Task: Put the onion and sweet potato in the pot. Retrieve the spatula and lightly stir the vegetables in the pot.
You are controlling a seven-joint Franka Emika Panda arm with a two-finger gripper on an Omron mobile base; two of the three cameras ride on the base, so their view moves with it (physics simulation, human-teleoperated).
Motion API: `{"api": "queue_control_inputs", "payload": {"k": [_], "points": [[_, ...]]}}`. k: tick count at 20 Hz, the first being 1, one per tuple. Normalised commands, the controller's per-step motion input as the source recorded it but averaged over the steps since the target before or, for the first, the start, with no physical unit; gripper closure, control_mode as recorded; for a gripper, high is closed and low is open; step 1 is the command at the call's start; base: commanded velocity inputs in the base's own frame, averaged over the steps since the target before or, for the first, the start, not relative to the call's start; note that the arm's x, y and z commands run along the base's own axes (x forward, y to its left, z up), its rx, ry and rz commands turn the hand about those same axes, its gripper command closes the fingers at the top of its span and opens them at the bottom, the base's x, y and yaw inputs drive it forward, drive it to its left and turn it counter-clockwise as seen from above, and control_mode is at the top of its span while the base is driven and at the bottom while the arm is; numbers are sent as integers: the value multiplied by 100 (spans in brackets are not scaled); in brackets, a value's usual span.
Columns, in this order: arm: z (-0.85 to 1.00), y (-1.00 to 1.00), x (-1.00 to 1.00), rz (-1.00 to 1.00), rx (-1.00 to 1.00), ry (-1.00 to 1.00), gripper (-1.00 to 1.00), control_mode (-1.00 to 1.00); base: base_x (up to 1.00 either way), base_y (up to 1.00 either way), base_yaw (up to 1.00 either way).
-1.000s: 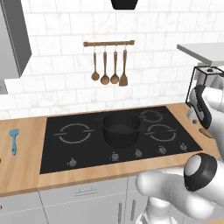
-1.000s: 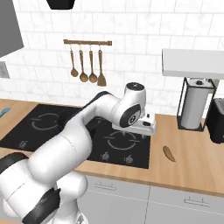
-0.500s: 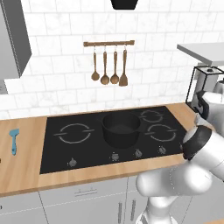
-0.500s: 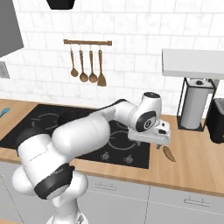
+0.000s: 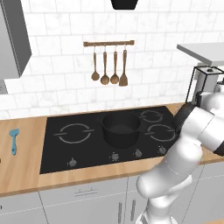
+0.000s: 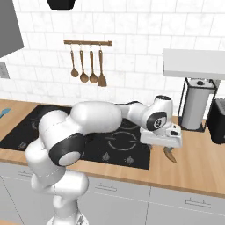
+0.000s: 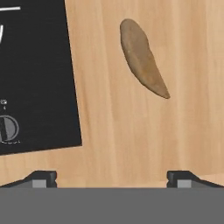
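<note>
My gripper (image 7: 111, 177), fingers spread wide and empty, hovers above the brown sweet potato (image 7: 142, 57) on the wooden counter (image 7: 131, 131)

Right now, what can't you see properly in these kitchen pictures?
- Inside of the squat dark-grey pot: left base view, its near wall hides the bottom.
- Brown tapered sweet potato: right base view, the white hand covers its top.
- Small teal spatula: right base view, cut by the left edge.
</note>
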Motion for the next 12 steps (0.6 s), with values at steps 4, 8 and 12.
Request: {"api": "queue_control_inputs", "payload": {"k": [4, 8, 12], "points": [[-29, -10, 52, 0, 0, 9, -100, -100, 0, 0, 0], [-25, -21, 37, 0, 0, 9, -100, -100, 0, 0, 0], [-25, -23, 25, 1, 0, 6, -100, -100, 0, 0, 0]]}}
